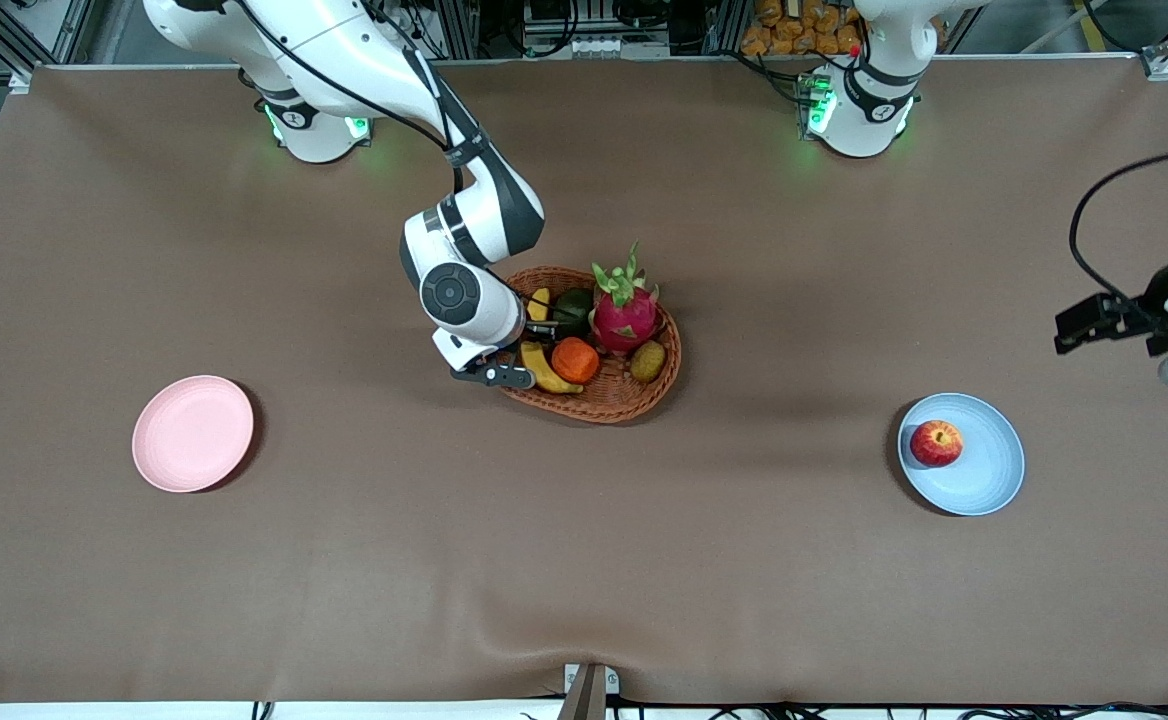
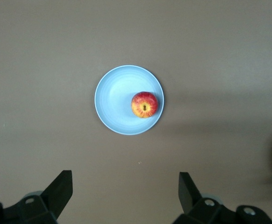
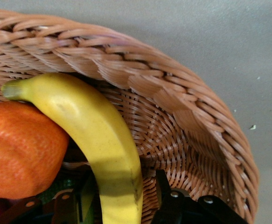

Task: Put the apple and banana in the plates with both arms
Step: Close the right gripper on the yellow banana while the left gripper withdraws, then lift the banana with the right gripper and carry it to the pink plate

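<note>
The right gripper (image 1: 534, 350) is reaching down into the wicker basket (image 1: 634, 400) at the middle of the table (image 1: 584, 560), its fingers straddling the banana (image 1: 544, 370) — they are sitting on either side of the fruit in the right wrist view, and whether they are pressing on it yet cannot be told. The banana is lying along the basket's rim at the eight o'clock edge, touching the orange tangerine (image 1: 575, 360); a pink dragon fruit (image 1: 625, 312), a dark green fruit (image 1: 574, 308) and a brownish one (image 1: 648, 361) are sharing the basket.

Half the job is looking done: the apple (image 1: 936, 443) is resting in the light blue plate (image 1: 984, 470), toward the left arm's end of the table and at roughly four o'clock from the basket. The left gripper (image 2: 125, 190) is moving high above the table, released and empty, with its fingers spread wide.

The step in hand appears to be the grasp on the banana. The pale pink plate (image 1: 193, 433) is sitting bare toward the right arm's end, at about eight o'clock from the basket — the likely destination. The next move is calling for a firm hold near the fruit's middle, then a lift clear of the rim without dragging the tangerine, since the two are touching.
</note>
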`<state>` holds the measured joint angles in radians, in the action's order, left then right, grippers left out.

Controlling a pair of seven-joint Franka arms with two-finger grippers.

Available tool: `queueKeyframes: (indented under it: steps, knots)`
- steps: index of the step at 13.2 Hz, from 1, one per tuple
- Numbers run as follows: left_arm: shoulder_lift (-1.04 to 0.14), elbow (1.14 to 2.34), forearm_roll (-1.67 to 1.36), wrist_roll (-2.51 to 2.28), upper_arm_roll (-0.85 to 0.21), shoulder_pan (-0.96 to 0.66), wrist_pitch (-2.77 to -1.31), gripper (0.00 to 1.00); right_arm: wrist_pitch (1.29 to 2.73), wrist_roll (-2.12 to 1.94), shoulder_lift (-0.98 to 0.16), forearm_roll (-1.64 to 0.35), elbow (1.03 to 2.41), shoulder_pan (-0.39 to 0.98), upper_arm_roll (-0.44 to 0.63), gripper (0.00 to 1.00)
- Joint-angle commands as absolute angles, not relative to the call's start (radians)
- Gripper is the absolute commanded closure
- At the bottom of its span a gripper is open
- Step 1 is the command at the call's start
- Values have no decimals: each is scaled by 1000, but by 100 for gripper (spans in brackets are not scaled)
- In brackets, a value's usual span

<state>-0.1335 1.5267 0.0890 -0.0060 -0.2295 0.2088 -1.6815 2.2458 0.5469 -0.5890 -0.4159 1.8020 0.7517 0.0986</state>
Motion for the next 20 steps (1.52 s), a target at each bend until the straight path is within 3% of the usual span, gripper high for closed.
queueKeyframes:
  steps: [1,4,5,7,9,10,13,16,20]
  knots:
    - [-42,1545,78,-67,-259,215,-1622,0,2260,557,-600,-460,1795,765,109,38]
    - [5,1549,11,-123,-272,212,-1585,0,2298,557,-623,-469,1795,775,109,38]
    - [8,1551,8,-118,-238,174,-1582,0,2312,557,-624,-469,1796,779,109,38]
    - [25,1552,8,-118,-71,18,-1543,0,2318,557,-634,-469,1799,779,110,40]
    - [41,1557,6,-118,-32,-30,-1536,0,2312,560,-626,-468,1799,778,110,88]
    - [46,1559,8,-123,-40,-29,-1534,0,2303,580,-611,-468,1798,775,110,100]
    - [45,1557,8,-110,-41,-23,-1531,0,2209,601,-517,-454,1781,762,129,100]
    - [38,1575,6,-119,-43,-34,-1510,0,2053,595,-451,-430,1726,758,222,100]
    - [32,1562,8,-167,-90,-34,-1513,0,1955,592,-364,-257,1729,756,346,100]
